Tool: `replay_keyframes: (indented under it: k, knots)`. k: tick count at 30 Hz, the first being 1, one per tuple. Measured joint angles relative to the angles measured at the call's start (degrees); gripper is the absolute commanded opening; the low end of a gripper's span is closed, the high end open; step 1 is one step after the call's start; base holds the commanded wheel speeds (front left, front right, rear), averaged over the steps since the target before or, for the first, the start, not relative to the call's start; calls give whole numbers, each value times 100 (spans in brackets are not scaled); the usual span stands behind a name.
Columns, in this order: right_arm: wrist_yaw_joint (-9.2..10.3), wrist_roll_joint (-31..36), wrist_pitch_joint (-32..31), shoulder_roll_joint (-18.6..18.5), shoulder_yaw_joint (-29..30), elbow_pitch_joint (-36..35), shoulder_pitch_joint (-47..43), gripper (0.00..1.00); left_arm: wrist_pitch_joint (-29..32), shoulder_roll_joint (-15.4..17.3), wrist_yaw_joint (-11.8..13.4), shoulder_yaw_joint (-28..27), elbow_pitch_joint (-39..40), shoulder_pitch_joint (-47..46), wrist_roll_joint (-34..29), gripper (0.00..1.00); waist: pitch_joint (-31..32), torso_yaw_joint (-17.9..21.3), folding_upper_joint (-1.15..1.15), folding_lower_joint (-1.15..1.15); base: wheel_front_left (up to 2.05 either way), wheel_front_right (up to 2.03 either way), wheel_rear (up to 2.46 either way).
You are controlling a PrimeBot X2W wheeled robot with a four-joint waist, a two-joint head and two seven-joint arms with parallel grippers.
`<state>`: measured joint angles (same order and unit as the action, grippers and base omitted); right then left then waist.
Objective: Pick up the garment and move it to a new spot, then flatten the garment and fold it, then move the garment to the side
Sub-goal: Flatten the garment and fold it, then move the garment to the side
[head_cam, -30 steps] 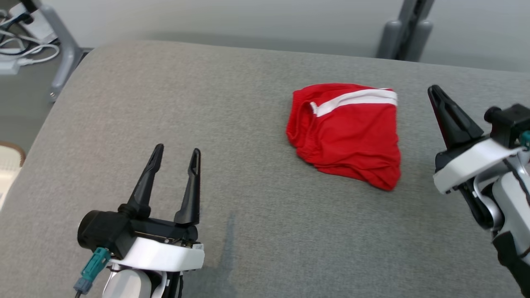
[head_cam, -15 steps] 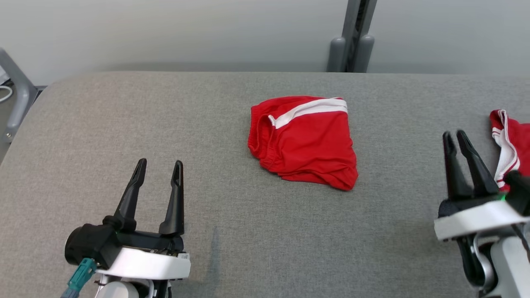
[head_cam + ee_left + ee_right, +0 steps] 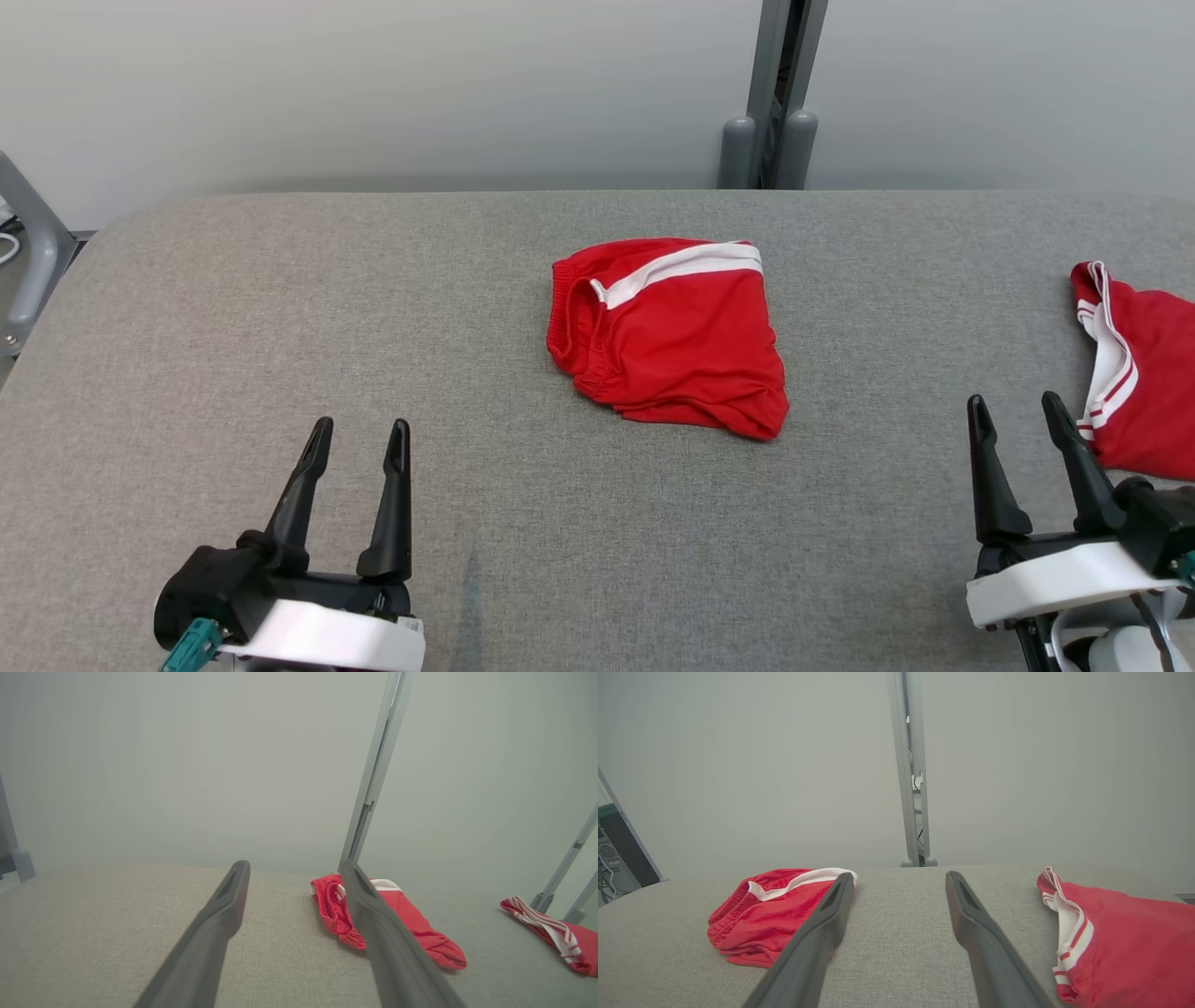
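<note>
My left pincer [image 3: 359,427]: spread, empty, low left | my right pincer [image 3: 1013,403]: spread, empty, just beside a second red garment [image 3: 1139,373] | folded red garment [image 3: 667,336]: centre of grey table [image 3: 280,308], apart from both.

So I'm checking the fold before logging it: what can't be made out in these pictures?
- Folded red garment: its lower layers are hidden under the top layer in the head view. In the left wrist view a finger of the left tool crosses it.
- Second red garment: cut off by the right edge in the head and right wrist views, so its full shape cannot be told.
</note>
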<state>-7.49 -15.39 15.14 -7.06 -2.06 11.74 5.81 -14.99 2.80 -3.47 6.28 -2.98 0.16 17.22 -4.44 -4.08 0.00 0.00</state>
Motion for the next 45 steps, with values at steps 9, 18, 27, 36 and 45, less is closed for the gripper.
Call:
replay_keyframes:
  k: [9,18,27,36,45]
  knots:
    - [0,76,0,40,24,90,-49,100,0,1,-8,52,-59,53,-44,100,21,-97,0,0,0,0,0]
    - [0,18,0,58,-48,181,-49,100,0,1,-25,49,-111,67,-44,100,73,-157,0,0,0,0,0]
    - [0,-30,0,14,-74,198,-50,100,0,1,-24,58,-119,87,-42,100,110,-203,0,0,0,0,0]
    - [0,-759,-49,-256,-584,715,277,100,0,4,-26,152,-87,40,-49,100,-109,-282,0,0,0,0,0]
    - [0,-2586,-1248,-971,-1265,1468,1631,100,0,1,-77,449,-59,-333,-49,100,-614,-604,0,0,0,0,0]
